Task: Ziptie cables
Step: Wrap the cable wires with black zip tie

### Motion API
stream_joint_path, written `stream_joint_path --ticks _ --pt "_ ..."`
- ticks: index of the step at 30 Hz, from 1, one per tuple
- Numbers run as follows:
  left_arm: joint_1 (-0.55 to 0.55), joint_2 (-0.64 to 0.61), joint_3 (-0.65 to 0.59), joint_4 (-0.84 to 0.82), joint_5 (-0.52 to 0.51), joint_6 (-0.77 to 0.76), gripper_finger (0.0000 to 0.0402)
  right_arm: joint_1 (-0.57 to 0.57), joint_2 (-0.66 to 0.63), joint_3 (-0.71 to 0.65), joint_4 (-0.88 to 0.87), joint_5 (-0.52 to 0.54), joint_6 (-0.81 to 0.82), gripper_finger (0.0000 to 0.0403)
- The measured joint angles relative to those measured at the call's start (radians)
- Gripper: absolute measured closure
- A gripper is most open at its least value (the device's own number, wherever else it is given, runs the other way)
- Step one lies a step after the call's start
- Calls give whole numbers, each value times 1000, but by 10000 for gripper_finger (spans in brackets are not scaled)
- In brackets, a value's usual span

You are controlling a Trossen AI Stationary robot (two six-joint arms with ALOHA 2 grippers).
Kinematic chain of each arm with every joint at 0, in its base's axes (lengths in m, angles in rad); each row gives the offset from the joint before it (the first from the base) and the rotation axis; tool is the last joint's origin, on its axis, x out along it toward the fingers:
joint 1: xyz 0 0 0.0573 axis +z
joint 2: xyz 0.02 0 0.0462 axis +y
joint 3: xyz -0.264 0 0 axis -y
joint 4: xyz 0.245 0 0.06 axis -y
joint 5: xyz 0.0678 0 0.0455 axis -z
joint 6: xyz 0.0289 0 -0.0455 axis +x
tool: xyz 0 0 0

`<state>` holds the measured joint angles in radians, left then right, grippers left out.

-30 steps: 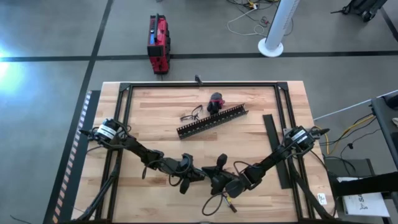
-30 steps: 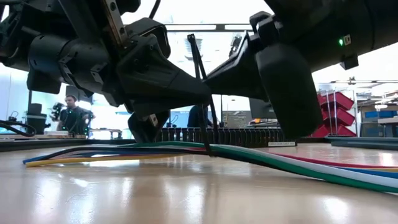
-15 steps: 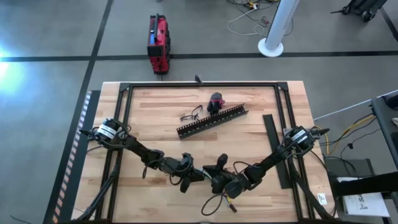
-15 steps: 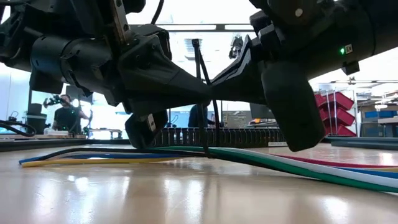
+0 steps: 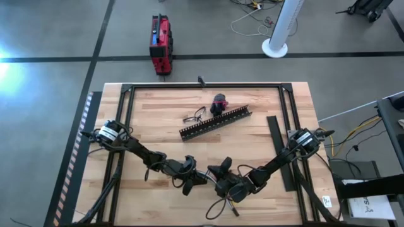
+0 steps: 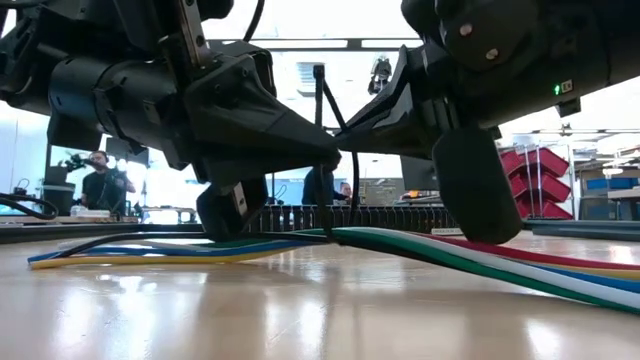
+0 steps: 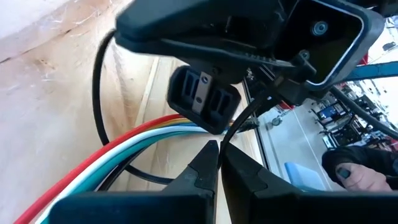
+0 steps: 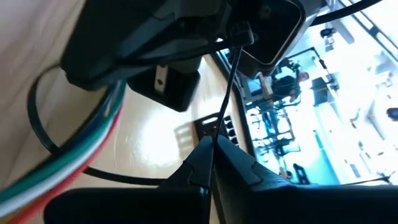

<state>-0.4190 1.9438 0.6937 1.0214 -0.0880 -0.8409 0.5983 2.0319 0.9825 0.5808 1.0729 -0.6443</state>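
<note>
The cables (image 5: 222, 203) are a bundle of red, white, green and blue wires (image 7: 118, 155) lying along the near part of the table (image 6: 470, 255). The ziptie (image 6: 322, 110) is a thin black strip. Its loop (image 7: 98, 93) runs round the bundle, and it shows again as a loop (image 8: 36, 121) in the right wrist view. Both grippers meet just above the bundle. My left gripper (image 5: 203, 178) comes from the table's left and is shut on the ziptie (image 7: 219, 149). My right gripper (image 5: 218, 181) comes from the right and is shut on it too (image 8: 211, 146). My left gripper pinches a strand of the ziptie (image 7: 231, 127) between its two fingertips, coming slanting from the table's left. The strand runs on from the fingers toward the right gripper's body. My right gripper pinches the ziptie's thin strip (image 8: 219, 121) between its fingertips, slanting from the table's right. The strip runs straight and taut from its fingers (image 8: 227, 74) toward the left gripper.
A black slotted duct (image 5: 214, 123) lies slantwise at mid-table, with a red-and-black lump (image 5: 219, 101) and a pair of glasses (image 5: 194, 116) by it. A flat black cover strip (image 5: 276, 135) lies to the right. A person (image 6: 100, 180) shows far behind the table.
My right gripper has shifted a little toward the left gripper and turned. The ziptie above the grippers still stands as a narrow, pointed loop. The middle of the cable bundle lies much as before, and its ends stay on the table.
</note>
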Motion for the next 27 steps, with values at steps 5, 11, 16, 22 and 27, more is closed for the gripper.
stream_joint_path --ticks 5,11,16,22,27 --pt "-6 0 0 0 1 -10 402 0 0 0 0 12 -13 403" --pt "-11 0 0 0 2 -13 402 4 -1 0 2 55 -36 403" --pt "-15 0 0 0 2 -14 402 23 -1 0 8 72 -78 403" --pt "-17 0 0 0 3 -9 402 35 -1 -1 34 70 -123 403" --pt "-19 0 0 -1 4 10 402 32 -1 -1 63 42 -138 403"
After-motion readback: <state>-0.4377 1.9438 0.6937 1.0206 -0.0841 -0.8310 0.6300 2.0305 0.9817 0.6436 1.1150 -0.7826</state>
